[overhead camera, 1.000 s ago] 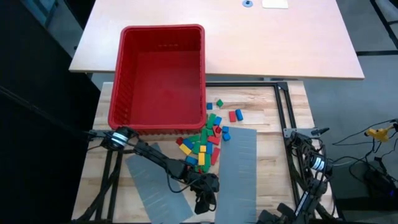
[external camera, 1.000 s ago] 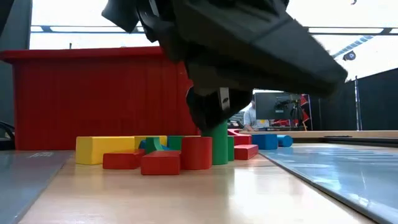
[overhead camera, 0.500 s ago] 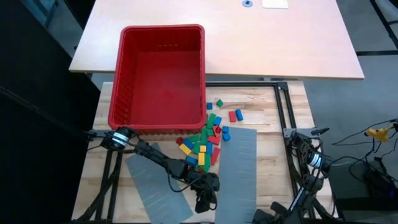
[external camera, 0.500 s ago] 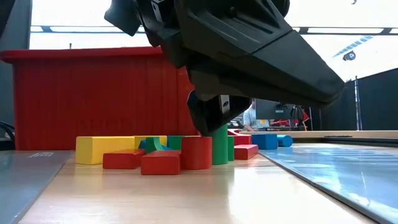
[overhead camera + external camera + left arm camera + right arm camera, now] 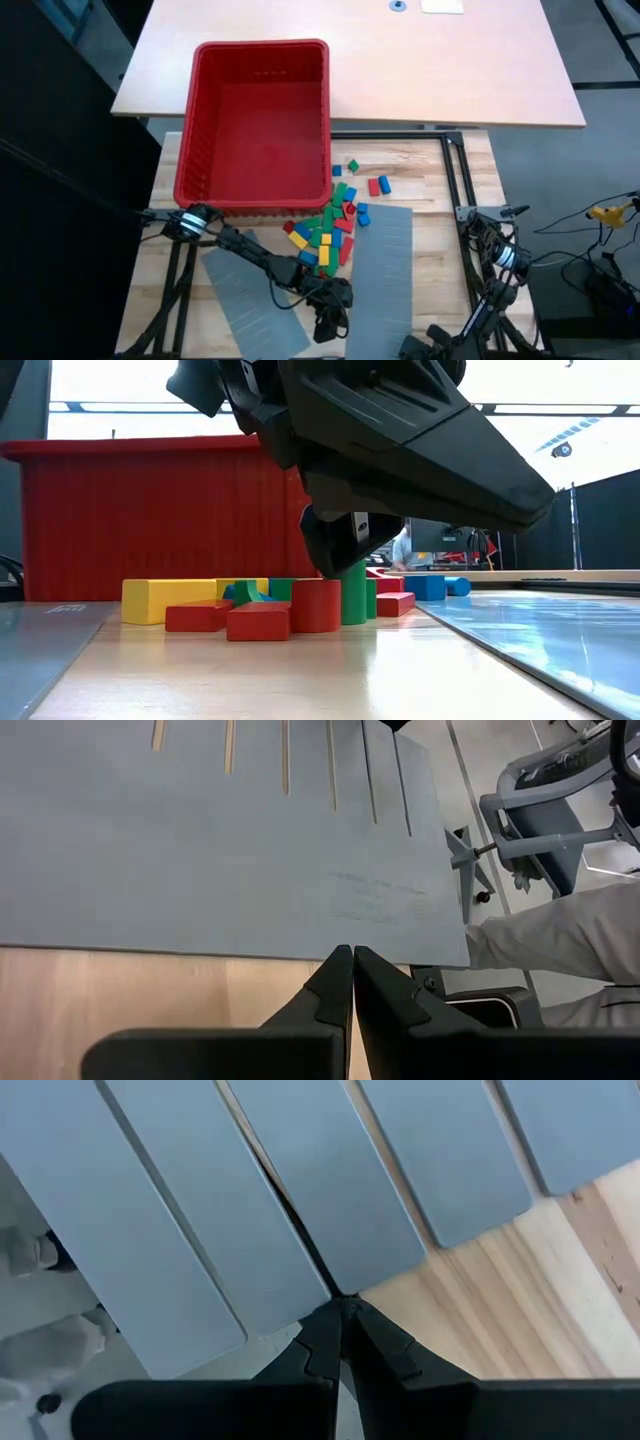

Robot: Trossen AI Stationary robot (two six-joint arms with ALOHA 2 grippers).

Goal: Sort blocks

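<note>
Your left gripper (image 5: 352,960) sits pressed together over the grey slotted panel (image 5: 220,840), near the table's front edge; your right gripper (image 5: 340,1312) is likewise closed and empty; the blocks (image 5: 330,225) lie heaped just beside the red bin (image 5: 258,120).

We see a pale tabletop (image 5: 440,70) filling the upper frame from above, grey floor (image 5: 600,180) at right. Level across, bright ceiling light glows along the top — a monitor (image 5: 440,530) sits centre-right, black curtains (image 5: 610,520) at far right.

Right arm (image 5: 470,325) slightly lower along the table's edge.
</note>
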